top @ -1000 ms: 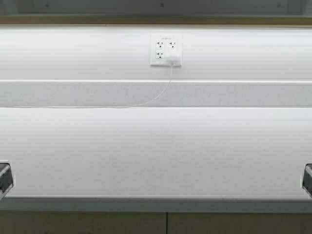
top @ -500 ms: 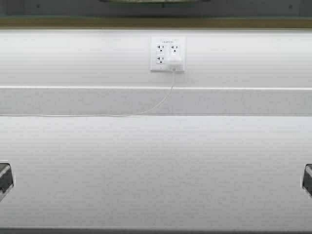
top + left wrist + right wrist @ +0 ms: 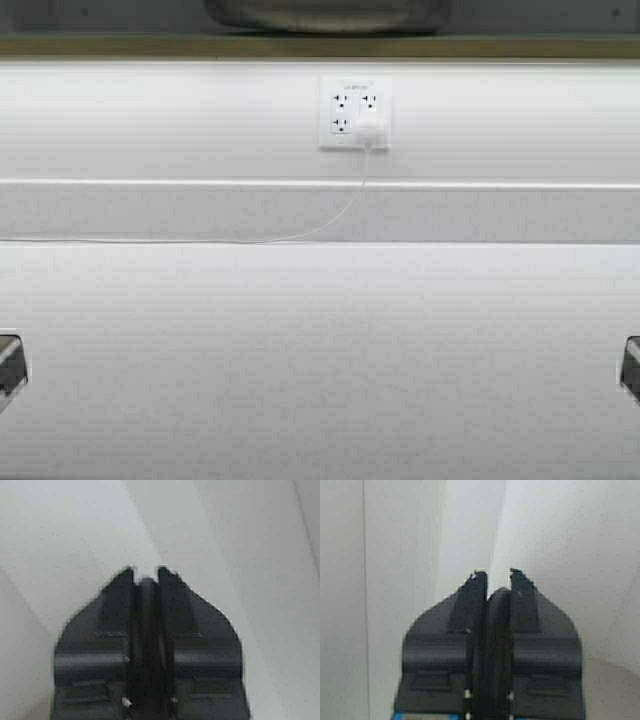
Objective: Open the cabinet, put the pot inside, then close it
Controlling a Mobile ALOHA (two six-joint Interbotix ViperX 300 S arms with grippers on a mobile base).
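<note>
One pot (image 3: 327,14) in cabinet (image 3: 320,45), both pincers closed on dark handles

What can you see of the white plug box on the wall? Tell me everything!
The outlet plate is a white square fixed flat on the white wall, under the brown cabinet edge. It has four sockets. A white plug fills the lower one on the robot's right, and its thin white cord hangs down, then trails left along the counter's back ledge.

Left hand (image 3: 146,572) closed on a dark handle; right hand (image 3: 498,575) closed on a dark handle; both held high.
</note>
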